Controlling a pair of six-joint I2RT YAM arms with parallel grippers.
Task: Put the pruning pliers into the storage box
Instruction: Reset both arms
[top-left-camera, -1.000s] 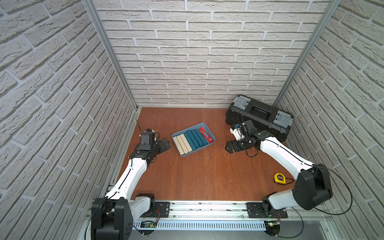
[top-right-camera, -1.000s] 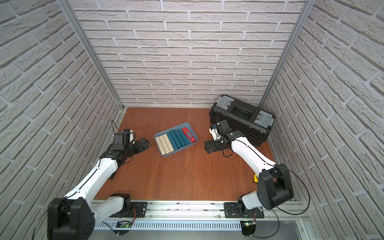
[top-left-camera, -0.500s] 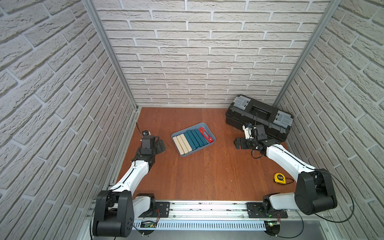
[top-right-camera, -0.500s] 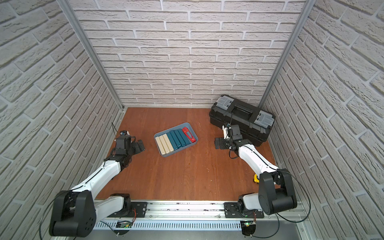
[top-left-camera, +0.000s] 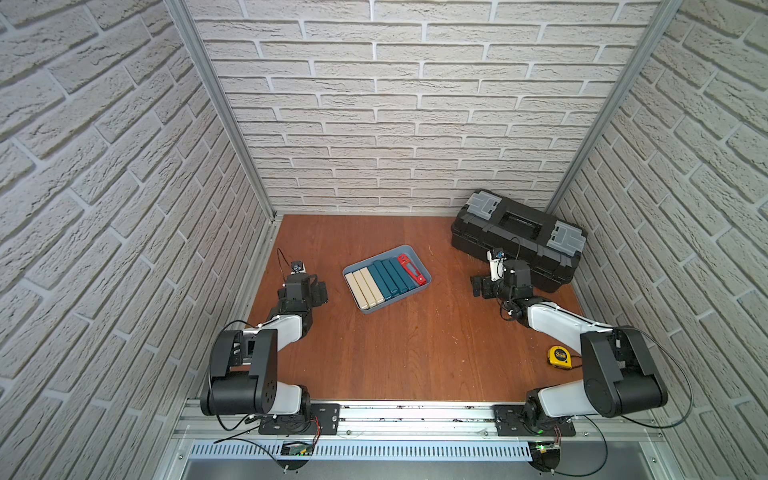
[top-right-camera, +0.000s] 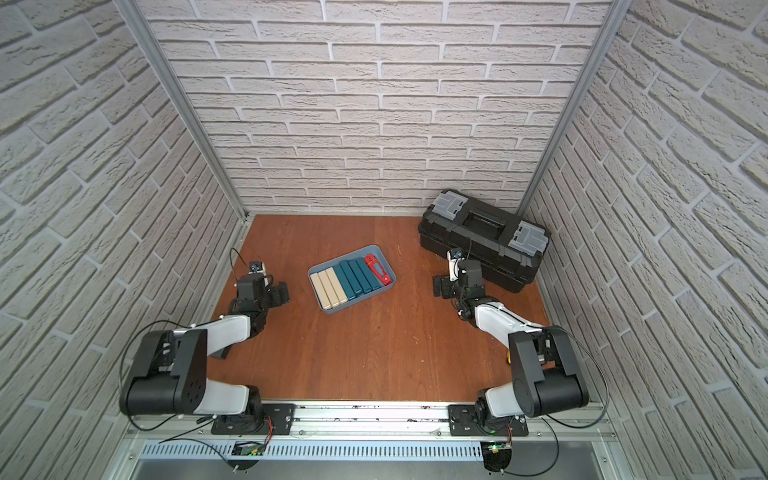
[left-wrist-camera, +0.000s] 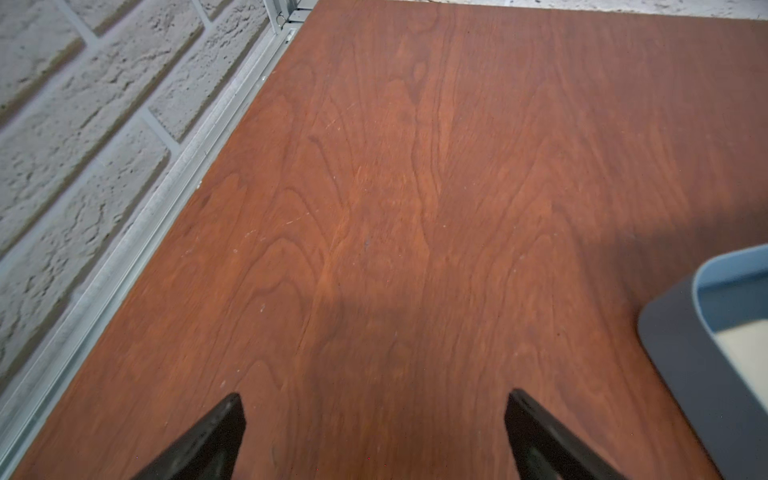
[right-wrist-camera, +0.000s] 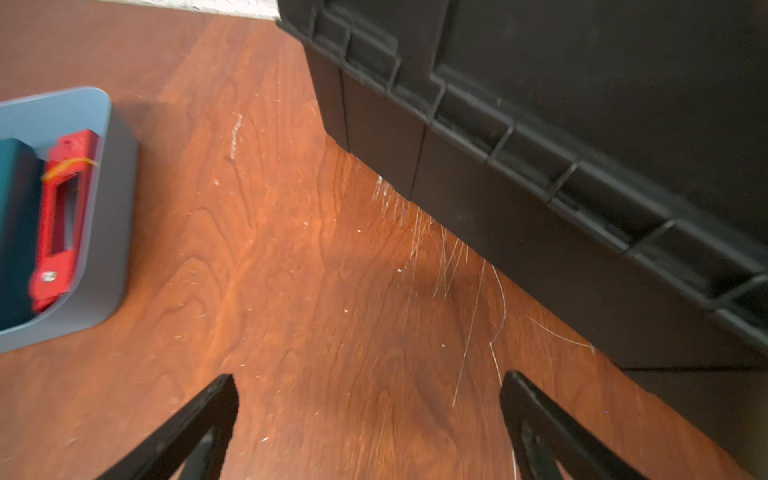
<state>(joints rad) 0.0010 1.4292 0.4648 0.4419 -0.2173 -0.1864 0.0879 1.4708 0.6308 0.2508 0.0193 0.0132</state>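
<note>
While left fingers (left-wrist-camera: 208, 440), right fingers (right-wrist-camera: 195, 428) gape empty, pruning pliers (top-left-camera: 411, 269) lie along storage box (top-left-camera: 397, 299) end wall

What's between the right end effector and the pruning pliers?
Right wrist view: bare table from the right end effector to the storage box, then its wall. The pruning pliers lie just inside it. Nothing else.
</note>
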